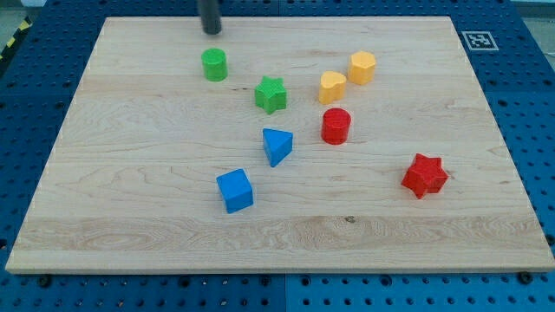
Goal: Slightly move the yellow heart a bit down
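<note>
Moving just above the board near the far edge, my tip (212,32) is a bare rod with nothing to open or close, touching no block. It is just beyond the green cylinder (214,65). The yellow heart (331,87) lies well to the right, between the yellow hexagon (362,67) and the red cylinder (336,126), with the green star (270,94) to its left.
</note>
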Available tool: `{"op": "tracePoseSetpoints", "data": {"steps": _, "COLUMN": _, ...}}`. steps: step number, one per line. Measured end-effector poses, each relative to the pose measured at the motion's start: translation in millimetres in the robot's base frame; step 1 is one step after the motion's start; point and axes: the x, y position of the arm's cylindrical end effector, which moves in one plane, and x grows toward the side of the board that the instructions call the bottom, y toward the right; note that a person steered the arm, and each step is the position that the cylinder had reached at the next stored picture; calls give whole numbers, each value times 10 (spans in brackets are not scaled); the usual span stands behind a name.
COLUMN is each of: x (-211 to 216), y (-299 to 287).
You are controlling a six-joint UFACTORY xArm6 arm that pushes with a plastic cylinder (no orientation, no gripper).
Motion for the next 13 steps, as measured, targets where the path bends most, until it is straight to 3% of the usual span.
{"op": "tracePoseSetpoints", "data": {"steps": 2, "x": 46, "y": 1800}}
{"op": "tracePoseSetpoints", "data": {"steps": 3, "x": 322, "y": 2822}}
{"op": "tracePoseSetpoints", "data": {"steps": 4, "x": 736, "y": 3286}}
{"op": "tracePoseSetpoints", "data": {"steps": 5, "x": 448, "y": 3370}}
{"op": "tracePoseSetpoints", "data": {"steps": 7, "x": 168, "y": 2324}}
{"op": "tracePoseSetpoints", "data": {"steps": 8, "x": 257, "y": 1849}}
{"op": "tracePoseSetpoints", "data": {"steps": 10, "x": 1085, "y": 1770}}
{"op": "tracePoseSetpoints", "data": {"steps": 13, "x": 1187, "y": 1359}}
